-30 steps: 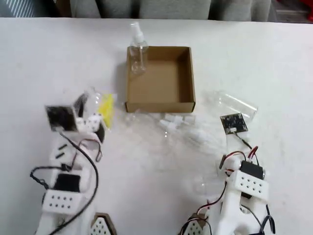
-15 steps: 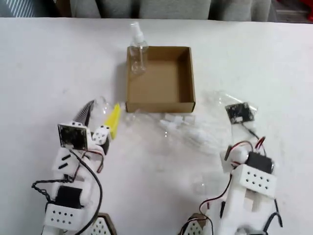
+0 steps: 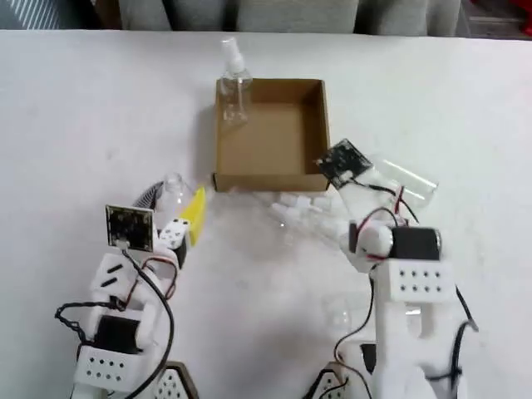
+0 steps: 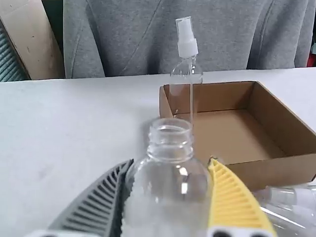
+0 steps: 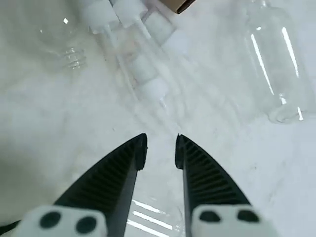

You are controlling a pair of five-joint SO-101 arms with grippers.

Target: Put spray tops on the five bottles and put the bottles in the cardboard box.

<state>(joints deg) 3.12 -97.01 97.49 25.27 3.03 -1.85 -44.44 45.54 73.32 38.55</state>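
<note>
Spray tops (image 5: 148,84) heaped under the right gripper (image 5: 159,145)
Its barely parted, empty jaws could snag two tops or scatter them, since they lie touching beside the cardboard box (image 3: 274,137). That arm stretches forward, pointing down; the left gripper (image 4: 169,168) clasps an uncapped bottle (image 4: 170,136) upright near the box.

cardboard box (image 3: 273,133): capped bottle (image 3: 235,87) at far-left corner | left hand (image 3: 174,201): grips uncapped bottle (image 3: 172,184) | spray tops (image 3: 299,202): loose by box front
</note>
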